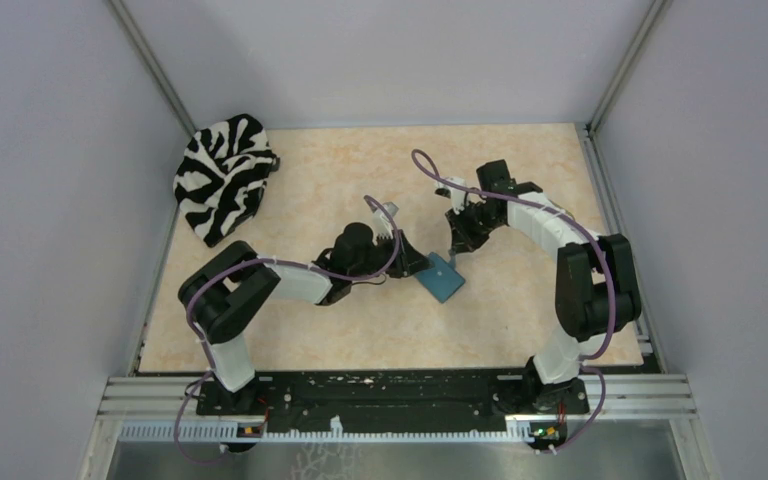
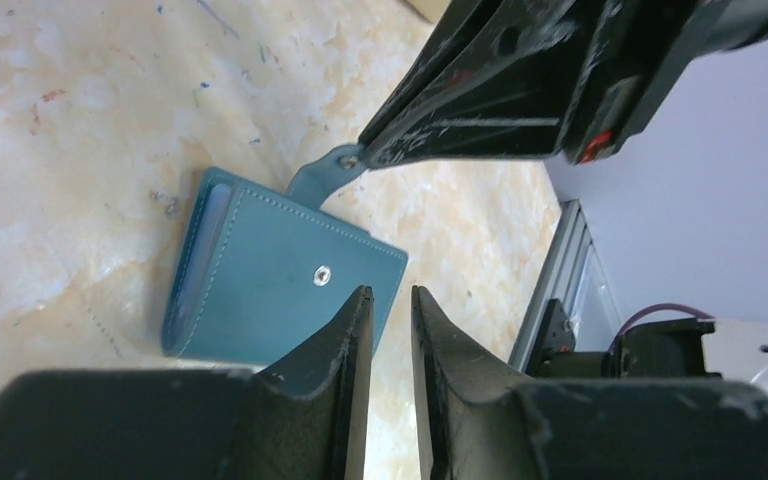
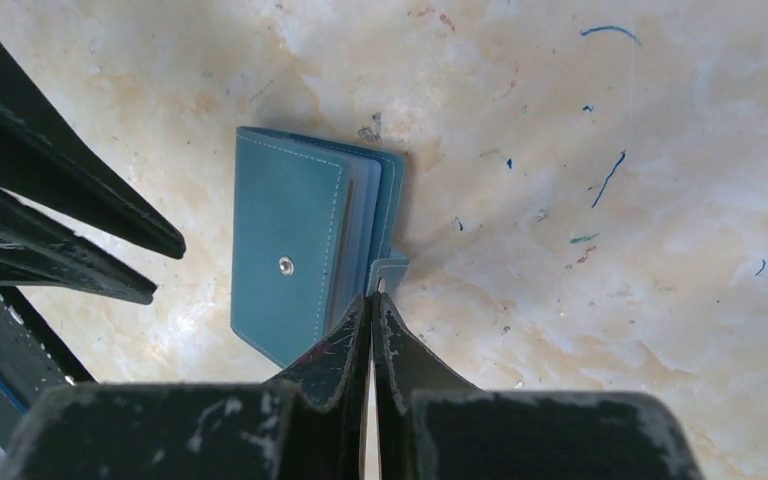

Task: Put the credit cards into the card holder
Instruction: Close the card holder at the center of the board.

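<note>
Seen from above, the pale marbled beige worktop (image 1: 360, 330) has a crumpled black-and-white zebra-striped cloth (image 1: 222, 175) in its far left corner. A small teal-blue folding card holder (image 1: 443, 279) lies flat near the middle. The left arm's black two-finger tool (image 1: 415, 262) comes in from the left and ends just beside the card holder's left edge. The right arm's black tool (image 1: 457, 250) points down at its far edge. From this height both tools are too small for me to read their jaws.

The left wrist camera shows the left tool (image 2: 390, 300) with a narrow gap between its fingers and nothing held in it. The card holder (image 2: 270, 290) lies closed on the worktop just beyond the tips, with a small metal stud (image 2: 321, 276) on its upper face. Its teal snap tab (image 2: 325, 172) is lifted up off the far edge and pinched in the tip of the right tool (image 2: 365, 152).

The right wrist camera shows the right tool (image 3: 374, 302) closed tight, its fingers pressed together on the snap tab (image 3: 390, 270). The card holder (image 3: 290, 260) lies flat below, and lighter blue pocket edges (image 3: 365, 200) show along its right side. The left tool (image 3: 167, 272) comes in from the left with its two fingers a little apart. It appears to sit close to the card holder without touching it.
</note>
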